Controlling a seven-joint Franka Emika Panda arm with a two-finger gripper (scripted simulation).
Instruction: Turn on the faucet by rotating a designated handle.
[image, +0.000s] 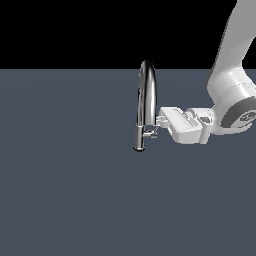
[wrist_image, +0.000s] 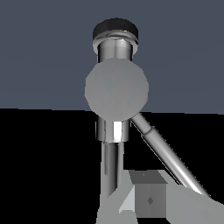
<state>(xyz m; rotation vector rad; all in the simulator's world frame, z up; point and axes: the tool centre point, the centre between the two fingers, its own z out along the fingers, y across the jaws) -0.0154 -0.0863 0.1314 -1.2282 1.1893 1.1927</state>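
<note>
Floor: flat slate-grey surface (image: 65, 190) fills the lower part of the exterior view; black backdrop above it.
Arm: white Panda arm (image: 231, 75) enters from the upper corner on the exterior view's right, bends at the wrist and reaches level toward the exterior view's left.
Faucet: chrome gooseneck faucet (image: 146, 95) stands upright near the middle of the floor, narrow arch on top, short cylindrical base at the bottom. In the wrist view its body (wrist_image: 114, 48) is seen lengthwise, with a dark base ring at the far end.
Gripper: gripper (image: 158, 125) is level with the faucet's lower body, on the exterior view's right of it, fingertips at the handle. One grey finger (wrist_image: 148, 199) shows at the wrist view's edge. Cannot tell whether the fingers are apart or together, nor whether they touch the chrome.
Handle: short chrome stub (image: 150, 133) juts sideways from the lower body toward the gripper. In the wrist view its round grey end face (wrist_image: 116, 87) looks straight into the camera, covering part of the body.
</note>
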